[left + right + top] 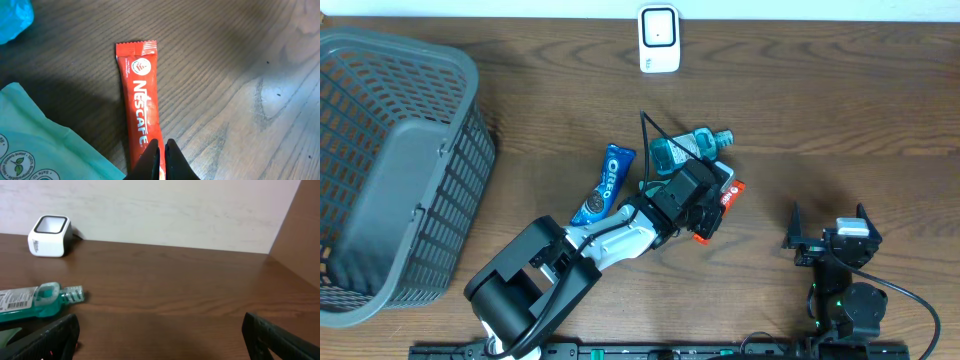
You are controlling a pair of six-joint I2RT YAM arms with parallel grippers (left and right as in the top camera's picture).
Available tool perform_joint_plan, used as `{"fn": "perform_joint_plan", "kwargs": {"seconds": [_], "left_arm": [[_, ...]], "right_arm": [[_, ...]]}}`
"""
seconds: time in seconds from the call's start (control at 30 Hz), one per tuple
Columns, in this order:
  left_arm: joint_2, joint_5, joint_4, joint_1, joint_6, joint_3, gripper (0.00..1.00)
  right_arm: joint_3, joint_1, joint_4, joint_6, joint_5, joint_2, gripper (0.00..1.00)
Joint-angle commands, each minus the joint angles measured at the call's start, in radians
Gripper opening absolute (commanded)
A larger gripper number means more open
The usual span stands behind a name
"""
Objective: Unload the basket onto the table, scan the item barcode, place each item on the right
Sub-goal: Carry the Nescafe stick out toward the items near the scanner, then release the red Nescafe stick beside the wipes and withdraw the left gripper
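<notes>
Pressing its fingers together with barely a slit between them, the left gripper (161, 145) sits over the near end of the red Nescafé stick (141, 100), which lies flat on the table (240, 60); it isn't pinching it. A teal bottle (690, 148) and an Oreo pack (603, 185) lie close by. The white scanner (659, 38) stands well apart at the far edge, and the right gripper (160, 340) gapes wide, empty.

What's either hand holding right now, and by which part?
The left hand is shut above the near end of the red Nescafe stick, holding nothing. The right hand is open, holding nothing.
</notes>
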Motion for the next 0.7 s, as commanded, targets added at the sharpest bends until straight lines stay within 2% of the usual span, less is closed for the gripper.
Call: {"fn": "perform_joint_plan", "kwargs": {"seconds": [0.0, 0.67], "left_arm": [[0.016, 0.011, 0.0, -0.001, 0.038, 0.017, 0.07], [0.082, 0.012, 0.035, -0.001, 0.075, 0.017, 0.07]], "right_arm": [[-0.001, 0.009, -0.003, -0.006, 0.002, -0.005, 0.99], [-0.001, 0.009, -0.003, -0.006, 0.002, -0.005, 0.99]]}}
